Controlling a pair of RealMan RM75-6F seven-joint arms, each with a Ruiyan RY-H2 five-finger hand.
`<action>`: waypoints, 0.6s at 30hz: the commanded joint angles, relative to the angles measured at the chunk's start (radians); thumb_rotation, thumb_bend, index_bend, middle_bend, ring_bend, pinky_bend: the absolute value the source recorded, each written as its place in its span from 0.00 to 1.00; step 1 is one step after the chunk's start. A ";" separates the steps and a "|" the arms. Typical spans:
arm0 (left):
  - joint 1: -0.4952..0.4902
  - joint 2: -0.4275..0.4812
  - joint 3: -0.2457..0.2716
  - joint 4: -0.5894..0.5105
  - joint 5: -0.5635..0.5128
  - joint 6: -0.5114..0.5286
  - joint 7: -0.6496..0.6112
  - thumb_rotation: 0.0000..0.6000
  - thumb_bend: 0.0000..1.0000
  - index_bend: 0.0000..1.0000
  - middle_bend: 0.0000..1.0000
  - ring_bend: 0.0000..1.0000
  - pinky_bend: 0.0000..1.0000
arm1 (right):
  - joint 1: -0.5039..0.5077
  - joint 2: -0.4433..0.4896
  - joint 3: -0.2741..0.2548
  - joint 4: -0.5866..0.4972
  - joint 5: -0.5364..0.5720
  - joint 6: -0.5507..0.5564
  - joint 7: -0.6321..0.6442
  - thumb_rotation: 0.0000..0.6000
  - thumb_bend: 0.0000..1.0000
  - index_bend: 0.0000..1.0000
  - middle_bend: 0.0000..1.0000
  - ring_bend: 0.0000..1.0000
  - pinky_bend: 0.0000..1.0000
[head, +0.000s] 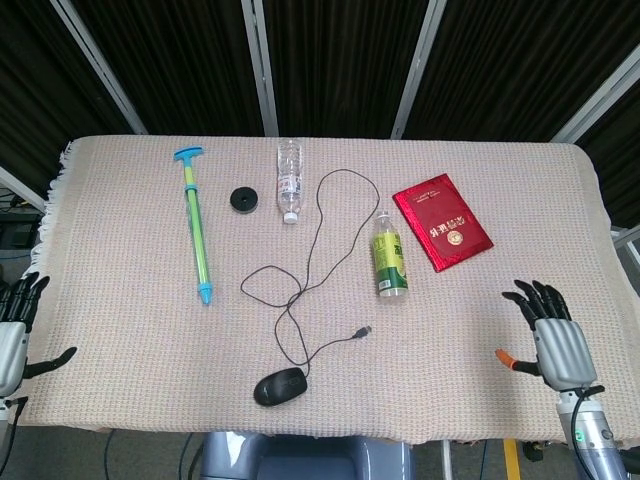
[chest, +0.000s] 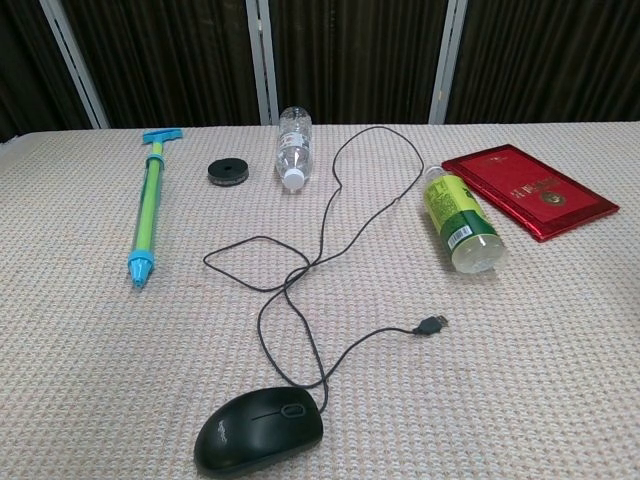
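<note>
- Hovering at the near left corner of the cloth-covered surface (head: 120, 200), the left hand (head: 12, 335) holds nothing, its fingers (head: 25, 293) spread and pointing away from the robot, thumb out toward the cloth; only the head view shows it
- A green toy pump (head: 198, 228) with blue ends lies lengthwise well ahead of that hand, its T-handle at the far end
- A small black disc (head: 241, 199) sits just right of the pump's handle, with a clear water bottle (head: 289, 178) lying beside it, cap toward the robot
- A black computer mouse (head: 280, 386) rests near the front edge at centre, its thin cable (head: 318, 235) looping up the cloth toward the clear bottle and back down to a loose USB plug (head: 366, 329)
- A green-labelled bottle (head: 390, 257) lies on its side right of the cable, apart from it
- A red booklet (head: 442, 221) with a gold emblem lies flat, turned at an angle, just right of the green-labelled bottle
- The right hand (head: 553, 338) hangs over the near right corner, palm down, fingers (head: 536, 295) fanned apart and empty, its orange-tipped thumb pointing inward; the red booklet and green-labelled bottle are its nearest things, both well apart from it
</note>
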 joint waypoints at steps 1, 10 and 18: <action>-0.003 -0.003 -0.002 -0.002 -0.002 -0.003 0.006 1.00 0.13 0.02 0.00 0.00 0.00 | 0.046 -0.002 0.018 -0.026 0.011 -0.054 -0.015 1.00 0.10 0.28 0.14 0.00 0.00; -0.006 -0.006 -0.008 -0.006 -0.007 -0.003 -0.001 1.00 0.13 0.02 0.00 0.00 0.00 | 0.156 -0.112 0.017 -0.077 0.053 -0.183 -0.186 1.00 0.17 0.40 0.17 0.00 0.00; -0.005 0.005 -0.004 -0.003 0.002 -0.005 -0.038 1.00 0.13 0.03 0.00 0.00 0.00 | 0.199 -0.235 0.013 -0.071 0.087 -0.194 -0.308 1.00 0.18 0.42 0.20 0.01 0.00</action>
